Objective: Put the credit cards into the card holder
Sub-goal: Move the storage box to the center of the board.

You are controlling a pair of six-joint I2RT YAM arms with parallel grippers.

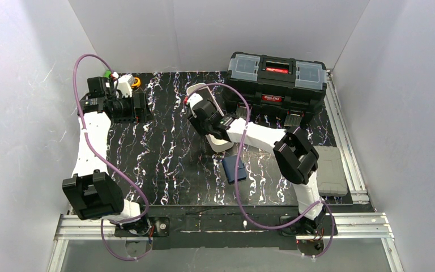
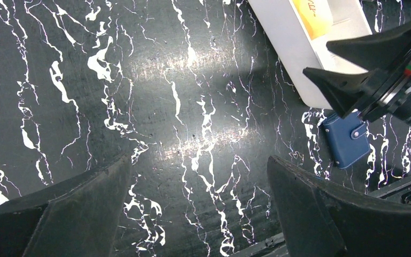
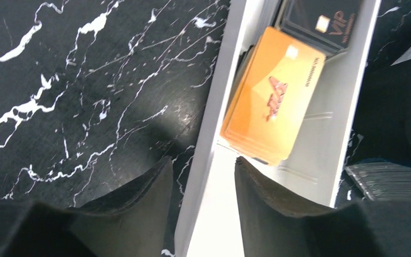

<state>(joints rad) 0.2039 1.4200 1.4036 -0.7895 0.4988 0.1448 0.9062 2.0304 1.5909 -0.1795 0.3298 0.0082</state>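
black card (image 3: 321,21): cut by top edge | white tray (image 1: 222,145): mostly under right arm (image 1: 255,136)

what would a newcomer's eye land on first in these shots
The orange card jumps out first, lying in the white tray at mid-mat, with the right claw open astride one long wall of the tray. Behind it, the black toolbox fills the far right of the marbled mat. A small navy wallet lies shut on the mat just nearer than the tray.
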